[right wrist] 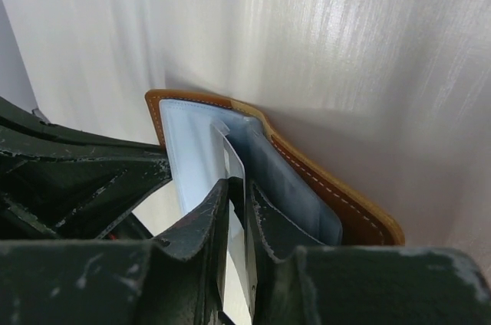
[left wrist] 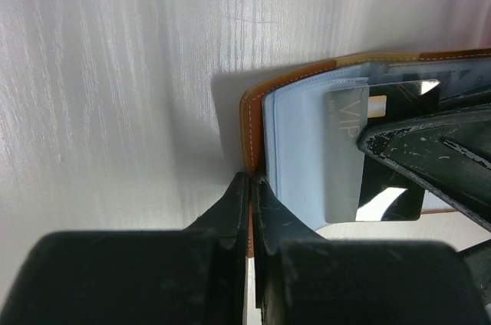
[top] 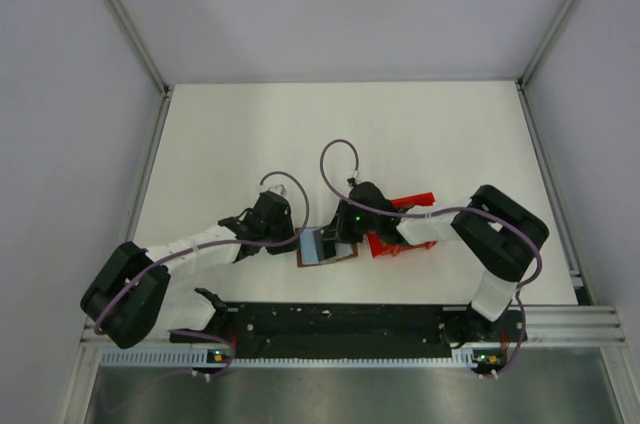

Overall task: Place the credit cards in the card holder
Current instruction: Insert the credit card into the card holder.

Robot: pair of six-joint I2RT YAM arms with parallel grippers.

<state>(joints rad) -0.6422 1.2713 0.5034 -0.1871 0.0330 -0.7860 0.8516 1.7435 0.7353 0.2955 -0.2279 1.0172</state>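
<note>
Lower centre, the left gripper (left wrist: 251, 187) pinches the soft-looking card holder (left wrist: 299, 141) by its edge; the right gripper (right wrist: 238, 195) clamps a grey VIP card (left wrist: 345, 164), likely stiff and slick.

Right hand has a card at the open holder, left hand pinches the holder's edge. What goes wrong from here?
1. The left hand pinches the card holder only by its brown rim; pushing the card in may slide or fold it.
2. The right hand grips the grey card by one side; it may skew or slip.
3. The hands are close and may bump.
</note>
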